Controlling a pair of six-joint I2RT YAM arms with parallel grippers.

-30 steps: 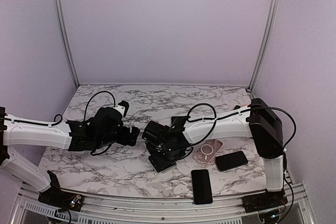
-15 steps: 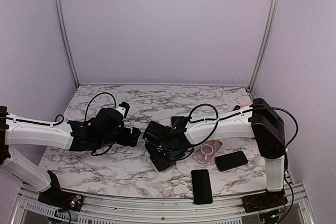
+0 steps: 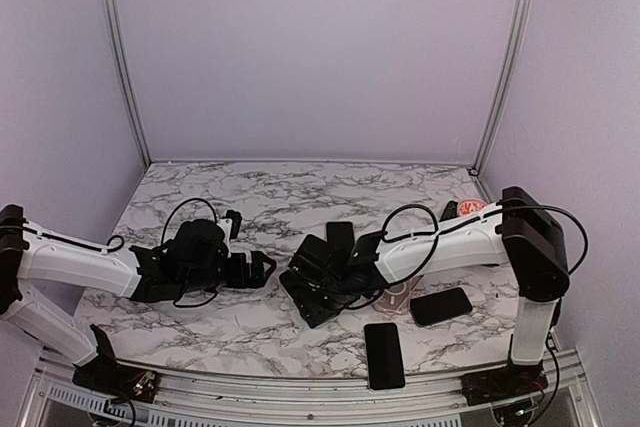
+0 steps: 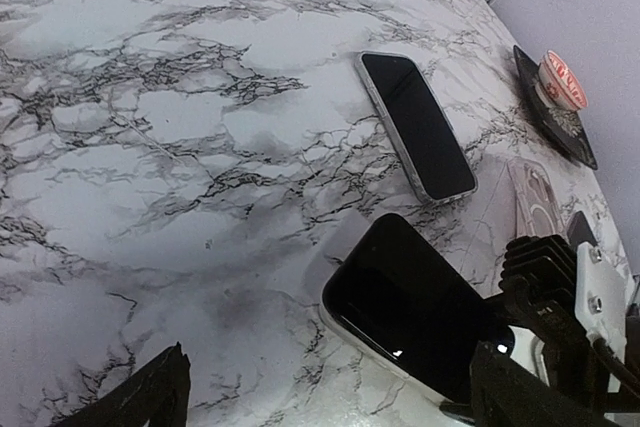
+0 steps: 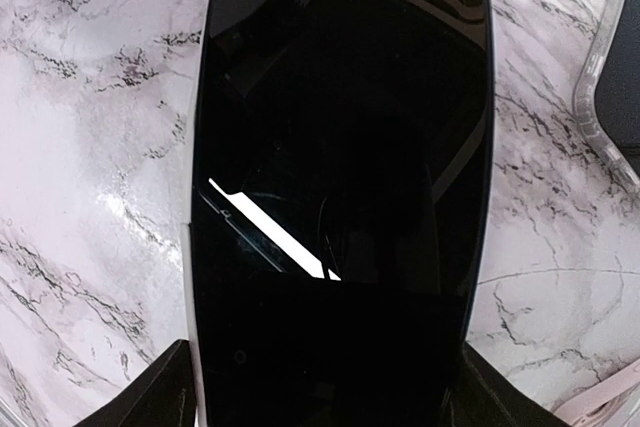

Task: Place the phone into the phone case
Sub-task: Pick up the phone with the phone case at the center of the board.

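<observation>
A dark spare phone (image 3: 385, 355) lies flat on the near side of the phone case (image 3: 396, 295). A second spare phone (image 3: 440, 305) lies just right of the case. Just left of the case is the phone (image 5: 340, 147), screen up, not in the case; can't tell whether it rests on the marble table (image 3: 200, 322). The right gripper (image 5: 320, 372) clamps its two long edges. Further left of the case, the left gripper (image 3: 258, 269) is spread wide, holding nothing. A third spare phone (image 4: 415, 125) lies beyond the case, to the left.
</observation>
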